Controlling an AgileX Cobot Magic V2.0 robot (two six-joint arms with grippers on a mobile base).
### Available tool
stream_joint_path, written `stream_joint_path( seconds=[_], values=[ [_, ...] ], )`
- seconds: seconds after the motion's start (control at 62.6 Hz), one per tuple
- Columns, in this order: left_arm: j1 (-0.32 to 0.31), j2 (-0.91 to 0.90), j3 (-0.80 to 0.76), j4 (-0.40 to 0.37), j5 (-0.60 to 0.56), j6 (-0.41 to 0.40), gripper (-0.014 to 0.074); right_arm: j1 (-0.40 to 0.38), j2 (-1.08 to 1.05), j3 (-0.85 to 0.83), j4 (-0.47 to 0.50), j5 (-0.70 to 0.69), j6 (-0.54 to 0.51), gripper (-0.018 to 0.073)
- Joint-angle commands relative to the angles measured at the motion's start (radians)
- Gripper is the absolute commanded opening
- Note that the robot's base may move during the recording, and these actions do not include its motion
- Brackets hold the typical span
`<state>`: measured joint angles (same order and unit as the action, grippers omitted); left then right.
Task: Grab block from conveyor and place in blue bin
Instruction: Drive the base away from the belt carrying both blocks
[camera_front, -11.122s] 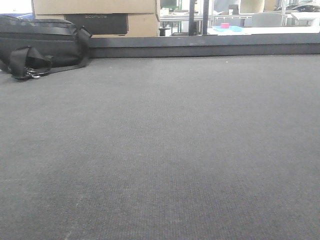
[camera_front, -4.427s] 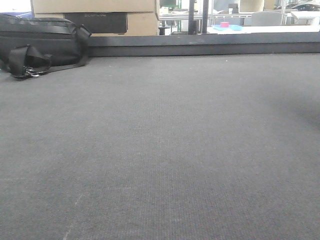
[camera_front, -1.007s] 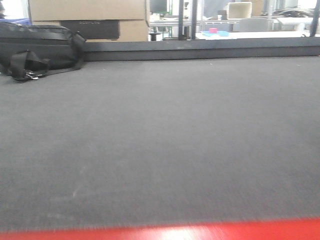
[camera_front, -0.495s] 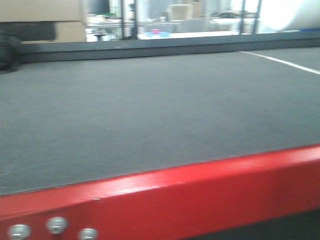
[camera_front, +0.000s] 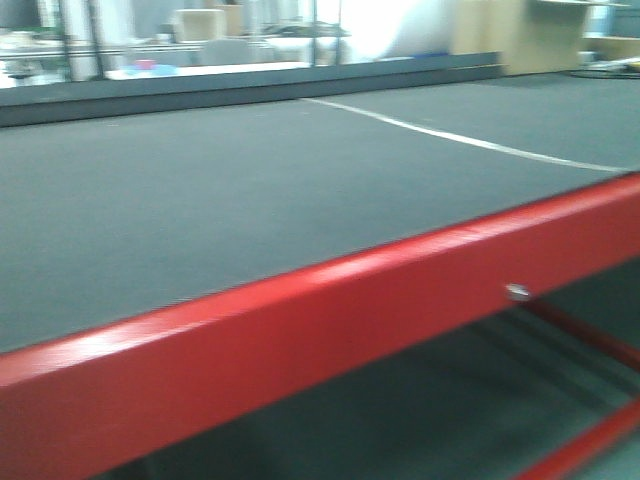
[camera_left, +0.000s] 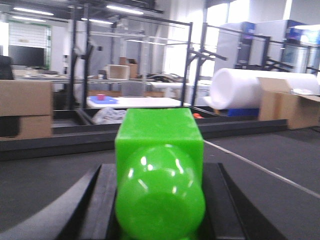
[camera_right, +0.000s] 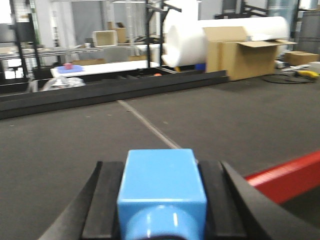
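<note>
The conveyor (camera_front: 200, 190) is a wide dark grey belt on a red frame (camera_front: 300, 330), seen from beside its near edge in the front view. In the left wrist view my left gripper (camera_left: 160, 200) is shut on a glossy green block (camera_left: 159, 145), held between its black fingers (camera_left: 102, 200) above the belt (camera_left: 45, 180). In the right wrist view my right gripper (camera_right: 161, 200) is shut on a blue block (camera_right: 161, 175) over the belt (camera_right: 60, 145), near the red frame (camera_right: 285, 172). The blue bin is out of view.
A white seam line (camera_front: 450, 135) crosses the belt. A dark raised edge (camera_front: 250, 88) runs along its far side. Beyond it stand a white foam roll (camera_left: 260, 90), cardboard boxes (camera_right: 240, 55), black racks, and a white table with a flat blue thing (camera_right: 70, 69).
The front view has swung right and dropped back from the belt. The red frame has come into view at the bottom. The black bag and boxes at the left have left the view.
</note>
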<state>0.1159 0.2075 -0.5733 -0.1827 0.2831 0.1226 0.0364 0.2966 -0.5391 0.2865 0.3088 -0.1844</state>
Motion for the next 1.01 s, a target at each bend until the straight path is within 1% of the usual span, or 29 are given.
stream_joint_path(
  seconds=[0.0, 0.991],
  values=[
    [0.001, 0.0, 0.001, -0.006, -0.018, -0.003, -0.0111, -0.003, -0.003, 0.002, 0.0, -0.024, -0.004, -0.0162],
    [0.001, 0.0, 0.001, -0.006, -0.018, -0.003, -0.0111, -0.003, -0.003, 0.002, 0.0, -0.024, -0.004, -0.0162]
  ],
)
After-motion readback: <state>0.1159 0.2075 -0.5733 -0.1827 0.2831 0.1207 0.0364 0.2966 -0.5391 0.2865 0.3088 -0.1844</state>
